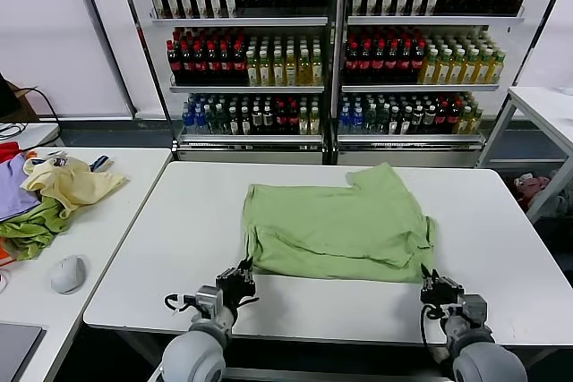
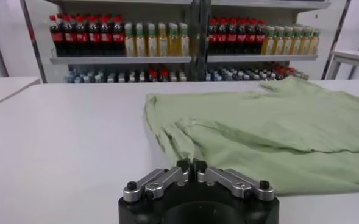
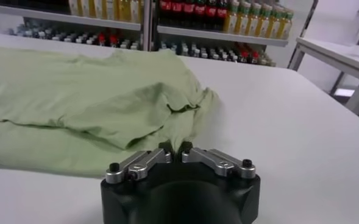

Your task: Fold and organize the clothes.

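The light sage-green T-shirt [image 1: 340,225] lies loosely folded in the middle of the white table [image 1: 501,221], one short sleeve toward the back. Its printed graphic is hidden. My left gripper [image 1: 240,276] is low over the table just in front of the shirt's front left corner, fingers shut on the edge of the cloth; the left wrist view [image 2: 191,164] shows the shirt [image 2: 277,134] just beyond. My right gripper [image 1: 432,285] is just in front of the front right corner, shut, its tips [image 3: 175,147] right at the edge of the shirt [image 3: 75,97].
A side table at the left holds a pale yellow garment [image 1: 72,183], a darker green one [image 1: 31,225], a purple one [image 1: 11,190] and a mouse [image 1: 68,273]. Shelves of bottles [image 1: 331,42] stand behind. Another table [image 1: 546,109] is at the right.
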Motion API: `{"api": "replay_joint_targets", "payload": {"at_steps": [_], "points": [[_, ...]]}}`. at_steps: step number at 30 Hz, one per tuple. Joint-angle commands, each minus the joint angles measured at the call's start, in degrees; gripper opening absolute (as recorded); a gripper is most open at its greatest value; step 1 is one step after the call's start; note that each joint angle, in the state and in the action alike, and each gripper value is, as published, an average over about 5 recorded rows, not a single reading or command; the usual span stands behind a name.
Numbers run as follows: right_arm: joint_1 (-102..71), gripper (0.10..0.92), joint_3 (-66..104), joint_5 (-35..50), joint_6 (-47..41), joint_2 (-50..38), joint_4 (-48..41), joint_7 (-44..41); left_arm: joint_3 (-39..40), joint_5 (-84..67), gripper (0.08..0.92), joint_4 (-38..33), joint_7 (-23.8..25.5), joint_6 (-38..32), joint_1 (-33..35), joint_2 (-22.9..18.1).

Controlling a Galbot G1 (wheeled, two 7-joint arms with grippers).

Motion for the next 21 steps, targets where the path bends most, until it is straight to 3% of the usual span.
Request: {"api": "replay_joint_targets", "payload": {"at_steps": [1,9,15,21], "points": [[-8.2,0.157,0.7,-0.7,0.1,-0.2,7.4,0.0,-2.7,2.3,0.119,-11.0,0.1,-0.2,14.2,3.1],[-12.3,0.157,1.0,-2.0,0.0,-0.7,10.3,0.1,-3.8,5.2,0.119,-14.4,0.2,-0.5,21.0,3.3],[-12.9,0.157,0.6,-3.7,-0.9,-0.4,10.4,0.4,-4.6,7.0,0.116,-14.2,0.5,-0.2,21.9,3.3],[-12.3,0.273,1.3,-4.1,1.3,-1.2,11.3,0.5,-6.1,10.8,0.193,-13.3,1.4,-0.5,20.2,3.9]]}}
